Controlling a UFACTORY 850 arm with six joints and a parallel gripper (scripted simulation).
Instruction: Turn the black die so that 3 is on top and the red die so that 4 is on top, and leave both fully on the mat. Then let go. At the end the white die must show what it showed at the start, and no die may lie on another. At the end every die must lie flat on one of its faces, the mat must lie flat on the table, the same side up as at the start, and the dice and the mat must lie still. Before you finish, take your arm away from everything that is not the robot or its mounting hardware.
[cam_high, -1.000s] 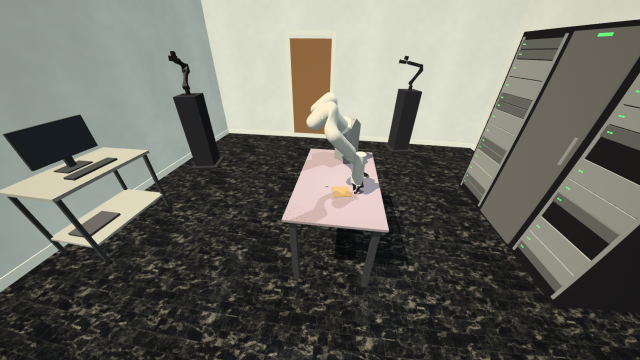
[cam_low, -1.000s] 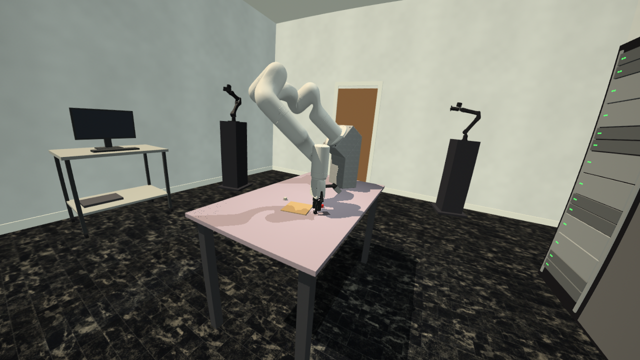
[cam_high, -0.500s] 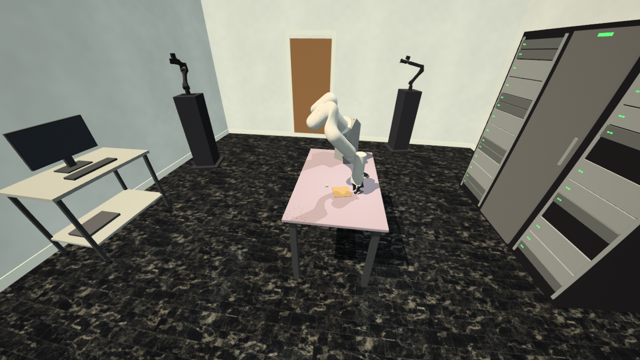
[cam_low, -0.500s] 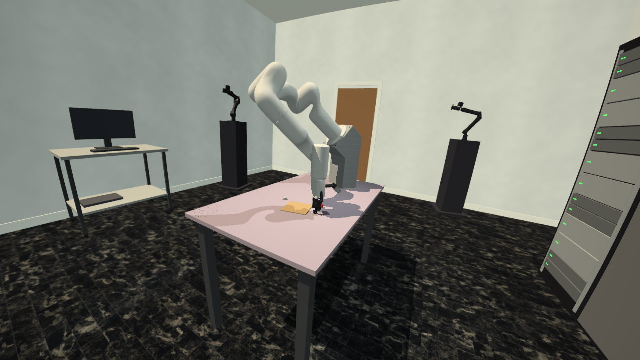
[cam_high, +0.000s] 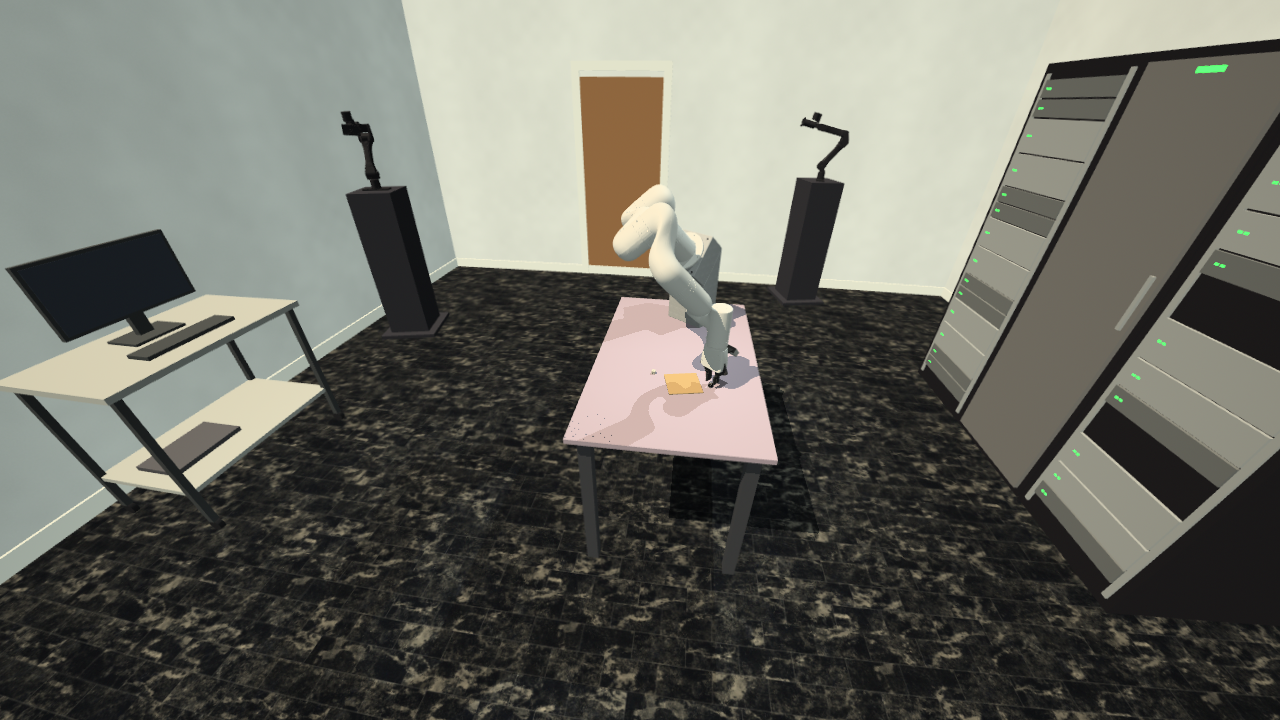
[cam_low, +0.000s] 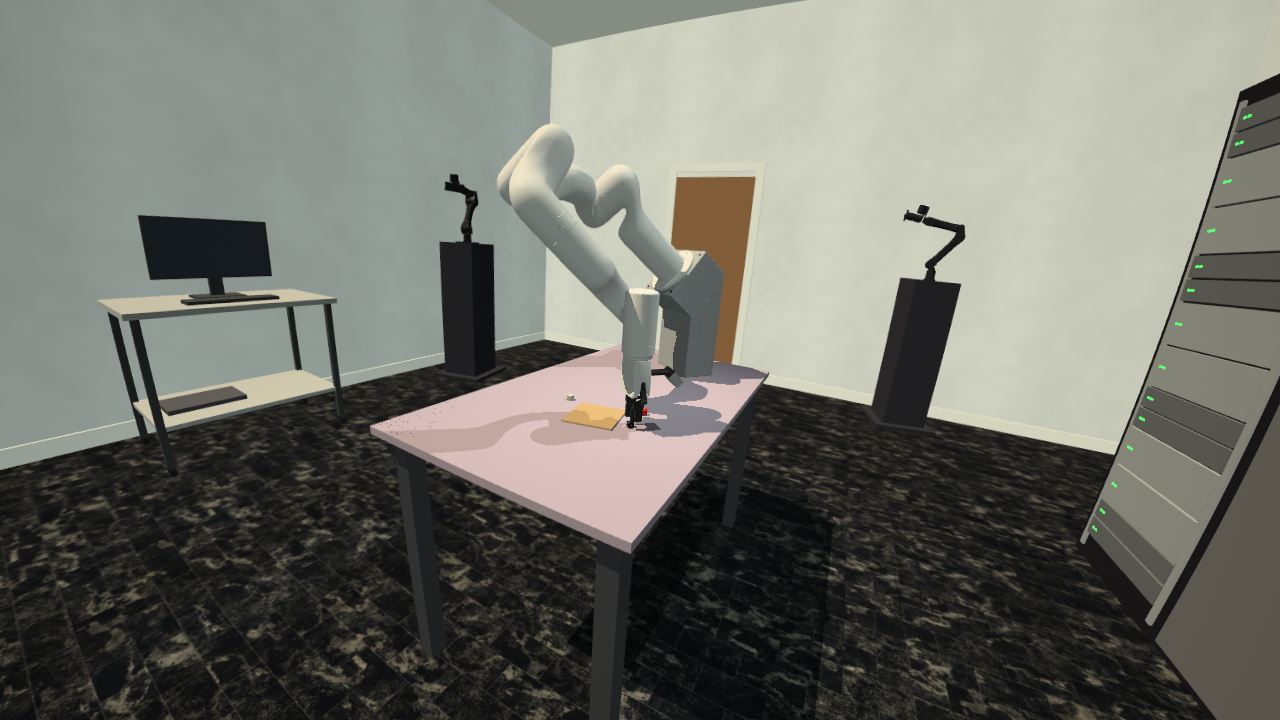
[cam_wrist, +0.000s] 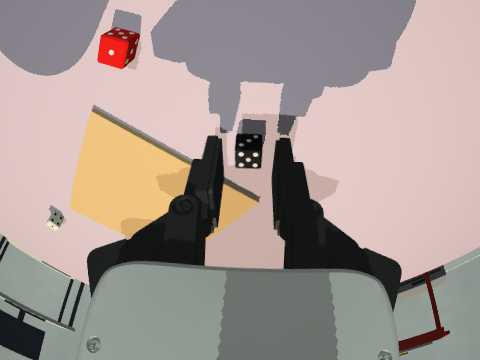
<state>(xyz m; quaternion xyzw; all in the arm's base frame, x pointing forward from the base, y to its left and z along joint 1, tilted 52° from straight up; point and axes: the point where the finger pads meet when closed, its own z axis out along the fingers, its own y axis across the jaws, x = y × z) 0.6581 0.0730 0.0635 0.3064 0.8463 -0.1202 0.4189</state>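
Black die (cam_wrist: 248, 151): on the bare table (cam_wrist: 400, 140), off the mat, just past the mat's 3 o'clock corner; top face reads five, so not yet at 3. It lies between the fingertips of the tool (cam_wrist: 248, 152), which is part-open and grasping nothing; a gap shows on each side of the die.

Red die (cam_wrist: 119, 48): on the table at 11 o'clock from the black die, well apart, beyond the mat's far edge; top face reads one, not 4.

Mat (cam_wrist: 134, 174): orange, flat, carrying no die.

White die (cam_wrist: 56, 218): off the mat at its 8 o'clock side, near the edge; face unreadable.

Progress, judged: early. Both turns and both placements remain.

Obstructions: none close to the black die; the mat edge lies just beside the near finger.
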